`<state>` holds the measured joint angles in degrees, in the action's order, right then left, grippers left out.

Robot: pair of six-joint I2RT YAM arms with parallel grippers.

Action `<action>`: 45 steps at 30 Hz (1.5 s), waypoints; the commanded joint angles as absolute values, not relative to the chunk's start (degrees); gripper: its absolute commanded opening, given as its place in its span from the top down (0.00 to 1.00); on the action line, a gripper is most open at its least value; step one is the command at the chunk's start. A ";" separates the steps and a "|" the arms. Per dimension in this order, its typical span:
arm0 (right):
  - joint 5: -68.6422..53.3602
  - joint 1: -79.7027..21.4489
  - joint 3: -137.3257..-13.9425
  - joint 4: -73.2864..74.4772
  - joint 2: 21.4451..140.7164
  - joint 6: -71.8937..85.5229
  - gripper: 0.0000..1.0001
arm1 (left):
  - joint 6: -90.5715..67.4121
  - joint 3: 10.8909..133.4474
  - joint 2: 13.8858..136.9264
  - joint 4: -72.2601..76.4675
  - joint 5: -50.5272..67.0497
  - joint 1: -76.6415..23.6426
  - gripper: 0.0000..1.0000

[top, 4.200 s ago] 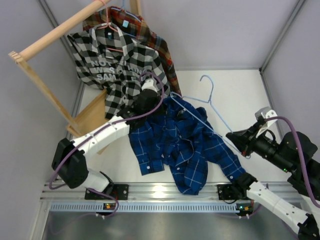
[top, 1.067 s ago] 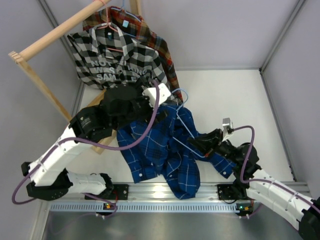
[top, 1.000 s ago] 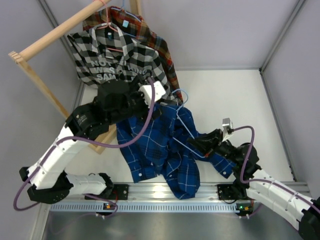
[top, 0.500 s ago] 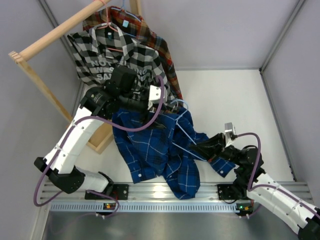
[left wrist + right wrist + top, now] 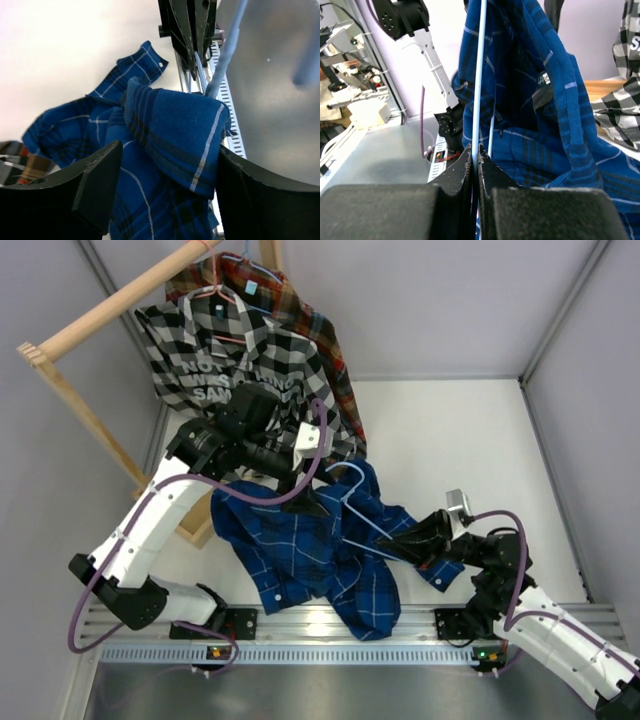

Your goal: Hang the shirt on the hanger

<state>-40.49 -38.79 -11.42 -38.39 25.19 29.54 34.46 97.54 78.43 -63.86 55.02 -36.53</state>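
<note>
Light-blue wire of the hanger (image 5: 479, 75) runs straight up out of the right gripper (image 5: 476, 152), whose jaws are pressed together on it with no gap showing. In the overhead view, the hanger slants from that grip up to its curved hook beside the collar end of the shirt (image 5: 300, 540).

The dark blue plaid shirt lies bunched on the table (image 5: 450, 440), between the two arms. Its upper part is raised toward the left gripper (image 5: 167, 155). In the left wrist view, a thick fold of plaid fills the space between both fingers (image 5: 97, 185), and the jaws are still closing on the cloth. The wire passes just behind this fold.

Step in hand: threading. The hanger appears partly inside the garment, with one stretch of wire covered by cloth. Whether either shoulder is seated cannot be determined. The task appears roughly midway.

Next move:
- Hold the wire steady with the right arm.
- Grip the fold and draw it over the hanger's near shoulder with the left arm.
- Keep the hook protruding through the collar opening.

Caution: the black-and-white checked shirt (image 5: 230, 350) on the wooden rack (image 5: 120, 302) hangs near the left arm and could snag.
</note>
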 commanded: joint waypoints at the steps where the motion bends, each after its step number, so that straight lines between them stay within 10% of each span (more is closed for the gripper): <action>1: -42.97 -38.32 -16.17 -40.69 24.26 26.98 1.00 | 35.33 95.54 75.50 -64.60 58.71 -36.39 0.29; 17: -45.35 -38.32 -19.07 -40.87 26.28 25.05 1.00 | 35.15 93.43 73.04 -64.69 62.40 -36.56 1.00; 26: -43.33 -38.32 -23.90 -31.74 27.69 20.31 1.00 | 37.18 93.78 73.65 -64.69 62.05 -37.35 1.00; 28: -42.63 -38.41 -23.99 -30.85 27.69 20.21 0.89 | 37.18 94.92 74.44 -64.78 60.74 -37.35 1.00; 31: -34.33 -38.41 -24.78 -23.67 25.85 19.17 0.09 | 33.68 96.15 74.88 -62.77 55.83 -37.35 1.00; 32: -30.45 -38.41 -26.00 -19.73 24.88 18.64 0.01 | 31.75 95.72 74.53 -60.93 51.72 -37.35 1.00; 38: 2.61 -38.32 -27.60 5.17 15.66 23.63 0.00 | 14.79 88.69 69.80 -43.79 33.42 -37.35 1.00; 45: -8.75 -38.41 -23.74 2.48 15.71 34.95 0.07 | 3.26 83.50 64.70 -32.09 21.18 -37.35 1.00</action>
<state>-5.02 -38.50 -25.28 1.91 13.06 27.86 11.51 84.36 68.97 -43.88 27.99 -37.34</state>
